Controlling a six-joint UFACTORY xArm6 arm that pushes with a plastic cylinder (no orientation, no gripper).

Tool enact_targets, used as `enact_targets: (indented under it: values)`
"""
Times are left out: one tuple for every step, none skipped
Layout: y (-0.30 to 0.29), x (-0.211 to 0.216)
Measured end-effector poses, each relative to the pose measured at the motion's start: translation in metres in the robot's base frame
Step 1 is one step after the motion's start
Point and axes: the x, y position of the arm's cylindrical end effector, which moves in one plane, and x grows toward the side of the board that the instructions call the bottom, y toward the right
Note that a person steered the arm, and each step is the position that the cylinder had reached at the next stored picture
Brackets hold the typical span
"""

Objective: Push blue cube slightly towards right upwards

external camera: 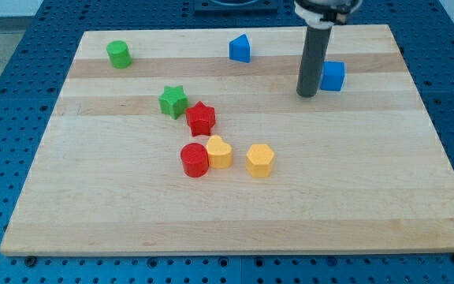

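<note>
Camera view: wooden board [235, 213] with coloured blocks.
Tip: my tip [307, 95] stands just left of the blue cube [333, 76].
Gripper: only a plain rod, nothing spreads or pinches.

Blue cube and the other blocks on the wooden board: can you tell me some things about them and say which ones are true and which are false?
1. My tip sits just to the view's left of the blue cube. True.
2. The red star block is beside the green star block. True.
3. The green cylinder block stands in the middle of the wooden board. False: it is near the board's top left corner in the view.
4. The yellow heart-shaped block is right beside the red cylinder block. True.
5. The yellow hexagonal block is stacked on the blue cube. False: it lies on the board, lower down in the view.
</note>
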Motion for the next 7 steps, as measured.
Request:
enact_targets:
  values:
    - [0.025, 0.010]
    - [0.044, -0.013]
    - [0.054, -0.045]
    - [0.058, -0.061]
    - [0.058, -0.059]
    - [0.046, -0.036]
    - [0.035, -0.032]
